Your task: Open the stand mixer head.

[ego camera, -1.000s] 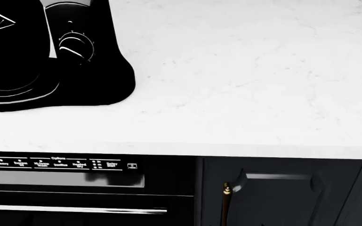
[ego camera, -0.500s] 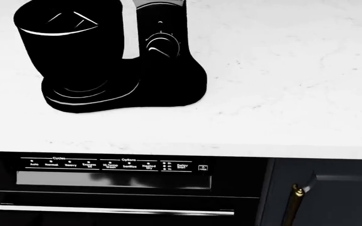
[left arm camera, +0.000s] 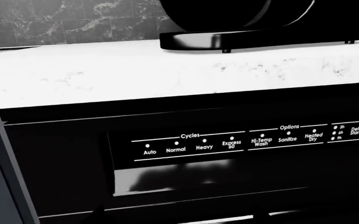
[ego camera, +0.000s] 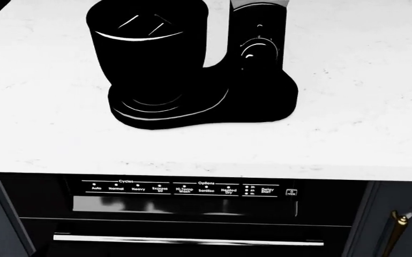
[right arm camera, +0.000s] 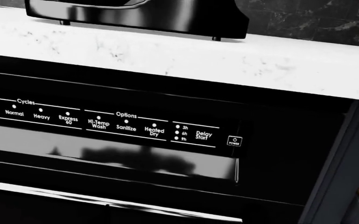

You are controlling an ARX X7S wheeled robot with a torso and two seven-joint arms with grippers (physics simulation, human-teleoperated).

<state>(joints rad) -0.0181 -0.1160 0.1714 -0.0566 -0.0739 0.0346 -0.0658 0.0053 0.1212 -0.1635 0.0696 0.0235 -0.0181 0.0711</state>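
Note:
A black stand mixer [ego camera: 199, 104] stands on the white marble counter [ego camera: 363, 107], with its glossy black bowl [ego camera: 148, 48] on the left and a column with a dial knob [ego camera: 258, 52] on the right. The light-grey mixer head is cut off by the top edge of the head view and does not show. The mixer base shows in the left wrist view [left arm camera: 260, 37] and the right wrist view [right arm camera: 142, 16]. Neither gripper is in the head view. My left gripper [left arm camera: 182, 217] shows two dark tips far apart, low before the dishwasher. My right gripper's fingers do not stand out.
Below the counter edge is a black dishwasher with a control panel [ego camera: 191, 189] and a silver bar handle [ego camera: 188, 239]. A dark cabinet door with a brass handle [ego camera: 398, 227] is to its right. Dark marbled backsplash [left arm camera: 61, 21] is behind the counter.
The head view has swung left: the mixer has shifted from the upper left corner toward the middle of the picture. The bowl and dial now show whole.

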